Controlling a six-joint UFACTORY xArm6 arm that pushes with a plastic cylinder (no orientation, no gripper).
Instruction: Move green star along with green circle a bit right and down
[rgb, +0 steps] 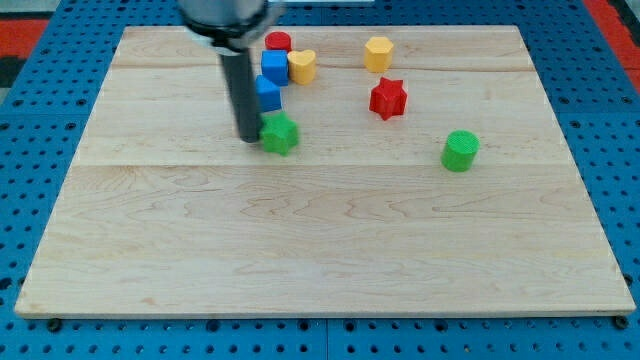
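The green star (281, 133) lies on the wooden board (320, 240), left of centre in the upper half. The green circle (461, 150) stands well to the view's right of it, slightly lower. My tip (249, 138) rests on the board right at the green star's left side, touching or almost touching it. The dark rod rises from there toward the view's top and partly hides a blue block (268, 93) just above the star.
Above the star sit another blue block (275, 67), a red circle (278, 42) and a yellow heart-like block (302, 66). A yellow hexagon-like block (378, 54) and a red star (388, 98) lie to the upper right. Blue pegboard surrounds the board.
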